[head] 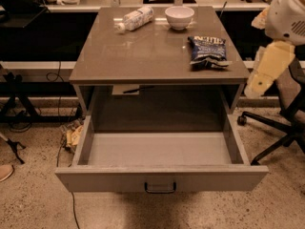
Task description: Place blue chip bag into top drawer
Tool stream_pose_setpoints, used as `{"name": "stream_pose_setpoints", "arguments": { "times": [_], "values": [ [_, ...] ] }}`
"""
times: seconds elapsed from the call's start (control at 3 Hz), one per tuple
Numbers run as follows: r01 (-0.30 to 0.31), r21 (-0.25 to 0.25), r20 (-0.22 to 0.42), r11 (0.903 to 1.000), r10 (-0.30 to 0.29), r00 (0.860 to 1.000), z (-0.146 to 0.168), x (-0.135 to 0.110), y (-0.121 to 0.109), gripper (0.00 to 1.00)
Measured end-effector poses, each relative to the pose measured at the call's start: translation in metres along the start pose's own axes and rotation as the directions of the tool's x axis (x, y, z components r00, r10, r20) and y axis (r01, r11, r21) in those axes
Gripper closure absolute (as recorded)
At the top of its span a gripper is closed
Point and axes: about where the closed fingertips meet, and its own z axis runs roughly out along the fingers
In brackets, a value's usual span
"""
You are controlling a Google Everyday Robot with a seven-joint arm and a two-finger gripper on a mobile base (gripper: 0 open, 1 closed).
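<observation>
The tabletop [143, 61] is smooth and semi-glossy, catching pale reflections at its far side. The top drawer [95, 179] looks matt grey, perhaps painted metal, with a dark metal handle [160, 188] on its near face. The blue chip bag [208, 51], far right, is crinkled shiny foil. The bottle [136, 19] is clear glossy plastic; the bowl [179, 17] is smooth glossy white. The floor [38, 199] is speckled stone. At the right edge the arm [269, 68] wears smooth matt plastic shells; the gripper lies within the view there.
</observation>
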Motion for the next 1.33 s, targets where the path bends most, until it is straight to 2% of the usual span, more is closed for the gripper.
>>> {"name": "stream_pose_setpoints", "arguments": {
  "times": [0.33,0.67,1.0,1.33],
  "values": [
    [-0.093,0.051,0.065,0.9944,0.09,0.994,0.045,-0.024,-0.082,0.0],
    [-0.27,0.111,0.118,0.9564,0.257,0.959,0.1,-0.041,-0.165,0.0],
    [-0.436,0.187,0.136,0.8802,0.417,0.899,0.137,-0.034,-0.22,0.0],
    [-0.556,0.237,0.151,0.7969,0.535,0.831,0.158,-0.016,-0.244,0.0]
  ]
}}
